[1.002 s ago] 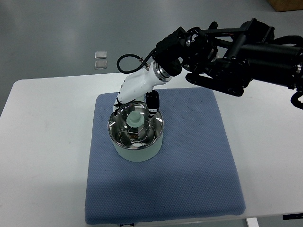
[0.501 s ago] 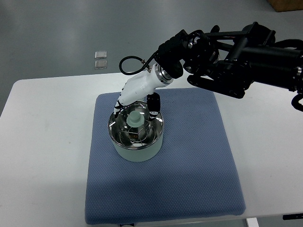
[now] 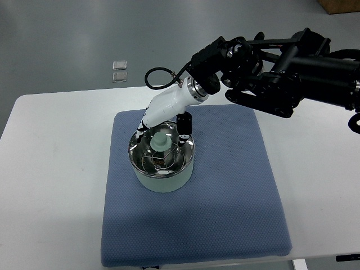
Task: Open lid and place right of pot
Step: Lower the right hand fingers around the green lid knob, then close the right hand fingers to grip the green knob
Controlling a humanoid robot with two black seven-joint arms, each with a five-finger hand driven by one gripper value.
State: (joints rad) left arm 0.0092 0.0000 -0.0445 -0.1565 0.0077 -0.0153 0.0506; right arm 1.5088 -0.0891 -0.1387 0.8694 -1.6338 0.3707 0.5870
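Toward the left of the blue mat (image 3: 225, 214) on the white surface (image 3: 50, 169) stood the pot (image 3: 162, 163), its glass lid (image 3: 161, 153) seated, pale knob (image 3: 160, 140) upright at centre. Just behind the knob hung the right hand (image 3: 166, 126), its fingers (image 3: 183, 122) parted, one either side of the knob's far edge, holding nothing. The black arm (image 3: 281, 67) ran off to the right. The step looked like the reach for the grasp; next the hand would need to lower, pinch the knob, lift and carry the lid to the bare mat right of the pot.
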